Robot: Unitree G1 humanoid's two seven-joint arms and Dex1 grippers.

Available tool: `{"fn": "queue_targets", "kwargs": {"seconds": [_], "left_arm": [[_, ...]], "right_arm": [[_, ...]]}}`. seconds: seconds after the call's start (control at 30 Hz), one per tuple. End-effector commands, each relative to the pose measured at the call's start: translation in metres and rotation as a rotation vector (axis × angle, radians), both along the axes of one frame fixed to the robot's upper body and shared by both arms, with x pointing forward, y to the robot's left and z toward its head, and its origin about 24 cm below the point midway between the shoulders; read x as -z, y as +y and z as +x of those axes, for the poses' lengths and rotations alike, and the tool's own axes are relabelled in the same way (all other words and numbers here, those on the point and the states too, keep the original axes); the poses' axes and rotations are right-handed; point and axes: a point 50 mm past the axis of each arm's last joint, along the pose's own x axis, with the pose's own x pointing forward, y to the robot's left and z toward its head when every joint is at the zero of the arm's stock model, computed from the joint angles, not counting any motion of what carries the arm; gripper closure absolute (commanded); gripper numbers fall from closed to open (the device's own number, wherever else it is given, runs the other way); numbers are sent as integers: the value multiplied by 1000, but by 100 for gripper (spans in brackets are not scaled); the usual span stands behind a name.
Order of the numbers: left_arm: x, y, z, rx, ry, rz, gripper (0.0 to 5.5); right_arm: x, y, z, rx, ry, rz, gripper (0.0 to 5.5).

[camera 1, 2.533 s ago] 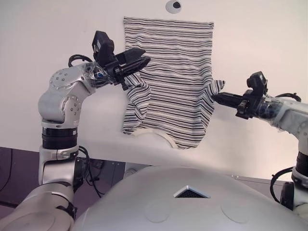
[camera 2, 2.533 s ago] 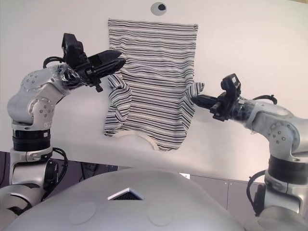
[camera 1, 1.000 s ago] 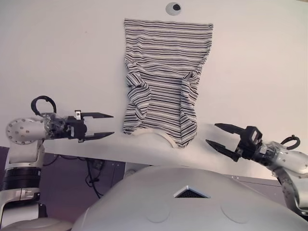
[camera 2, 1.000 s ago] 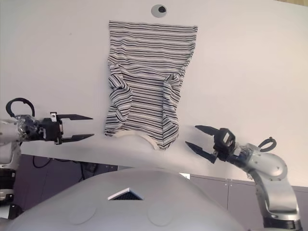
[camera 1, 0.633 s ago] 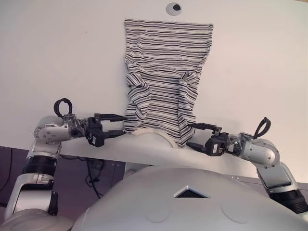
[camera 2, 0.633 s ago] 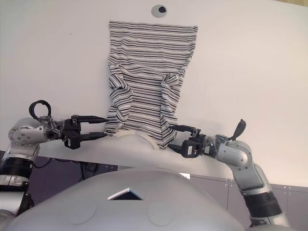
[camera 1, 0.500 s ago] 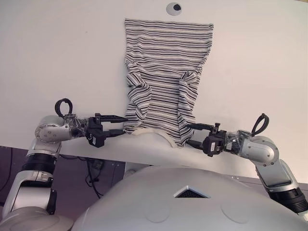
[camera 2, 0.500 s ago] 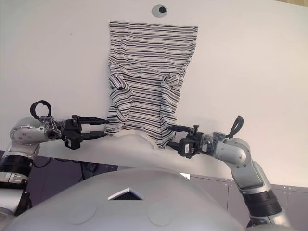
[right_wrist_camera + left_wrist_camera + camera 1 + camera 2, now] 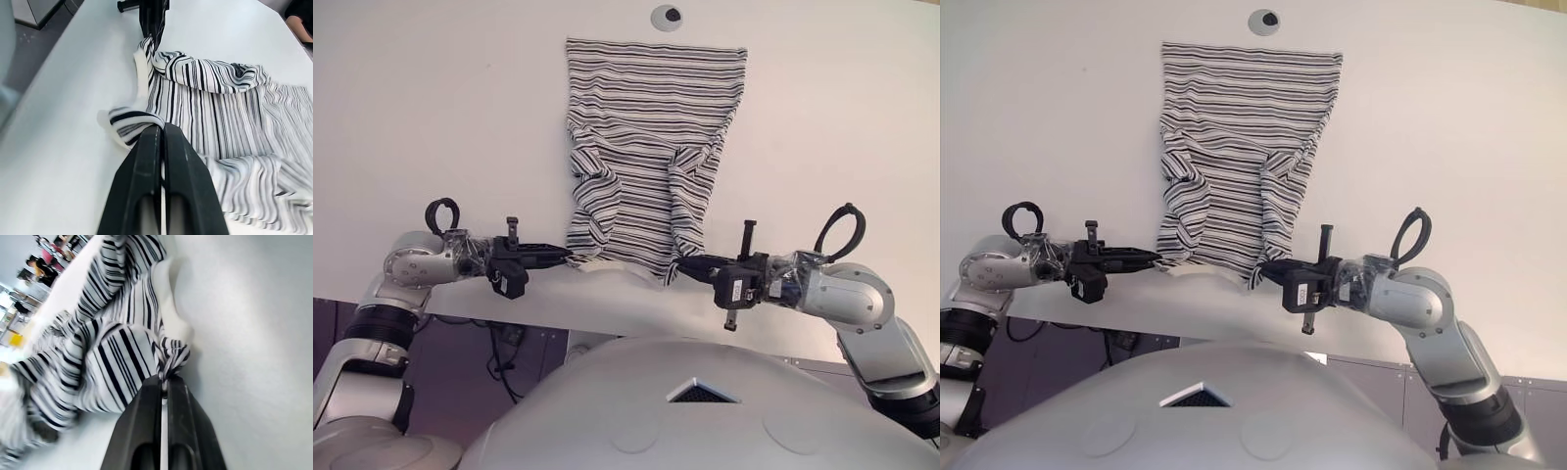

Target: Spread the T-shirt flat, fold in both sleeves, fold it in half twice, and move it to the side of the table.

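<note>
Down at the near edge of the table (image 9: 460, 127), both arms are in low. The left gripper (image 9: 560, 256) has its fingers pinched tight together on a bunched bit of fabric at the near left corner of the striped T-shirt (image 9: 651, 108). The right gripper (image 9: 685, 265) is clamped the same way on the near right corner. The white collar (image 9: 607, 264) sits between them, right by the near edge, a bit rumpled.

Going further out, the left sleeve (image 9: 590, 186) and right sleeve (image 9: 697, 168) are both turned in over the body. Kinda lumpy rather than crisp, but they're in. The rest of the shirt lies flat toward the far edge, hem straight, just short of a small round fitting (image 9: 667, 16) set in the tabletop there.

My read on progress: spreading is done and the sleeves are done. This looks like the grab for the first fold in half, collar end carried over to the hem. After that there's the second halving and the move to the side of the table, so I'd call it roughly halfway.
</note>
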Motion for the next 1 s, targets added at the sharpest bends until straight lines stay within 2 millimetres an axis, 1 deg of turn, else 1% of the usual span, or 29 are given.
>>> {"fn": "queue_targets", "kwargs": {"seconds": [0.03, 0.07, 0.1, 0.13, 0.17, 0.27, 0.4, 0.43, 0.5, 0.6, 0.67, 0.73, 0.87, 0.93, 1.0], "left_arm": [[-33, -5, -7, -76, 618, -90, 549], [-55, -6, -6, -41, 782, -116, 549], [-78, -7, -6, 26, 905, -124, 549], [-93, -9, -7, 91, 979, -120, 549], [-103, -9, -8, 141, 1000, -107, 549], [-117, -11, -7, 196, 1012, -103, 549], [-129, -18, -9, 210, 1048, -165, 549], [-130, -19, -6, 194, 1034, -184, 549], [-123, -18, 8, 89, 946, -208, 549], [-115, -17, 45, -103, 818, -226, 549], [-112, -14, 61, -177, 781, -222, 549], [-109, -9, 71, -227, 764, -233, 549], [-104, 0, 98, -383, 699, -320, 549], [-99, 3, 109, -445, 668, -343, 549], [-91, 7, 113, -488, 646, -329, 549]], "right_arm": [[-15, -18, 5, 100, 442, 131, 548], [-20, -31, 4, 68, 574, 122, 548], [-28, -43, 3, 32, 667, 112, 548], [-34, -51, 1, 4, 728, 117, 548], [-39, -54, -2, -22, 762, 132, 548], [-42, -67, -8, -79, 845, 192, 548], [-45, -84, -10, -96, 862, 210, 548], [-45, -87, -8, -86, 841, 205, 548], [-42, -90, 4, -27, 725, 200, 548], [-36, -87, 40, 117, 468, 203, 548], [-31, -79, 61, 181, 345, 194, 548], [-27, -72, 76, 226, 280, 188, 548], [-18, -64, 108, 336, 166, 189, 548], [-13, -58, 119, 359, 135, 192, 548], [-11, -49, 126, 361, 120, 203, 548]]}}
